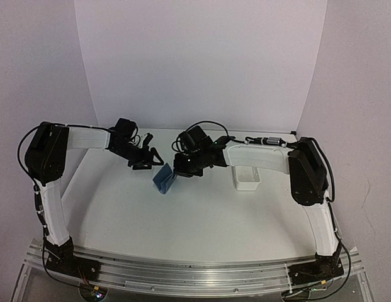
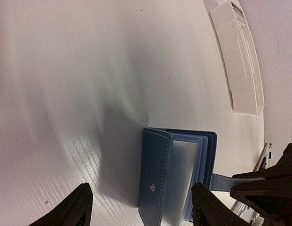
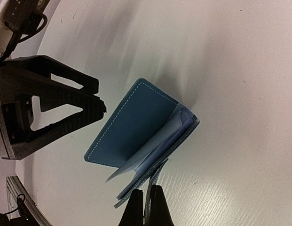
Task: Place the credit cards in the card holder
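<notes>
Here the right gripper point(image 3: 146, 200) pinches the card holder point(image 3: 131, 127) by its tab, the left gripper point(image 2: 142, 200) spread wide.

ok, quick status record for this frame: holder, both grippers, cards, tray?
card holder: dark blue, open, clear sleeves fanned
right gripper: shut on the holder's tab
left gripper: open, close beside holder, contact unclear
credit cards: none visible in any view
white tray: right of holder, apart from it
</notes>
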